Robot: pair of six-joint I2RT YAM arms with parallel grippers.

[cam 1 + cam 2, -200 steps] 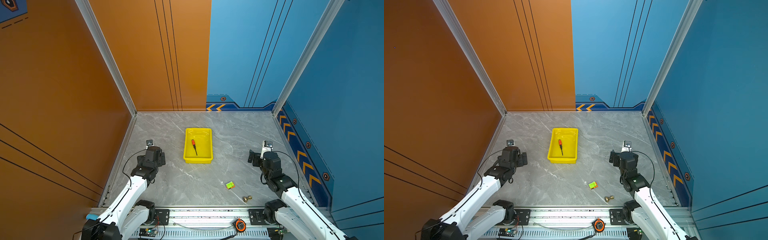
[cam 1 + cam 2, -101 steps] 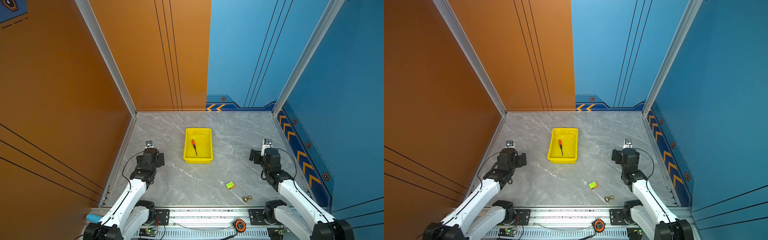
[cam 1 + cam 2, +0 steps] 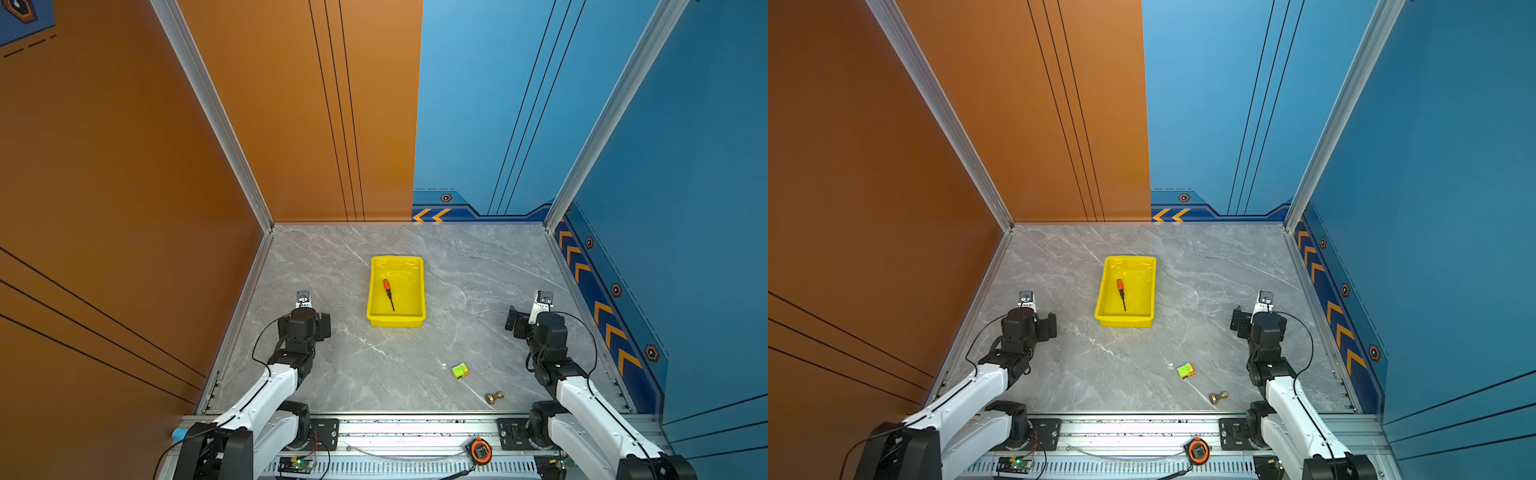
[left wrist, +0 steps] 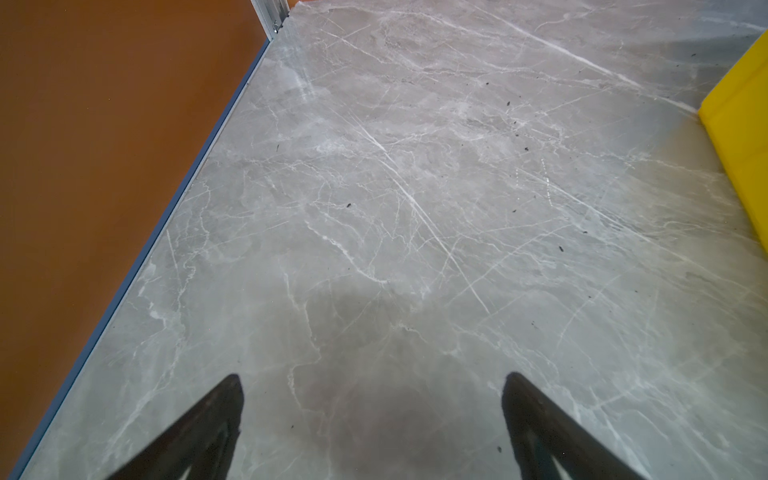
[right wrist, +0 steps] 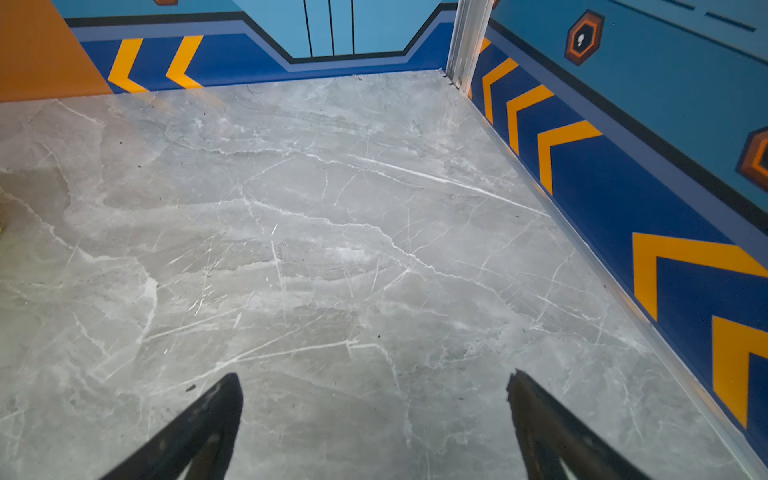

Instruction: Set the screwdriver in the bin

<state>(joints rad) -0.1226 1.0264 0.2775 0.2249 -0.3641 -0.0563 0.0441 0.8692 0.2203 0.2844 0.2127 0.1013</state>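
Both arms have eased back toward their bases while the screwdriver point(image 3: 388, 294) lies flat inside the bin point(image 3: 422, 286), so the task looks done and the left pincer point(image 4: 374, 380) and right pincer point(image 5: 374, 380), both wide and empty over the table point(image 4: 415, 166), should simply park clear without nudging it.

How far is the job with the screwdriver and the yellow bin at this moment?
Done: the screwdriver lies flat inside the bin, touched by no gripper. In hand: nothing; the left gripper and the right gripper are open and empty over the table, apart from the bin. Left: nothing that I can see for this task.
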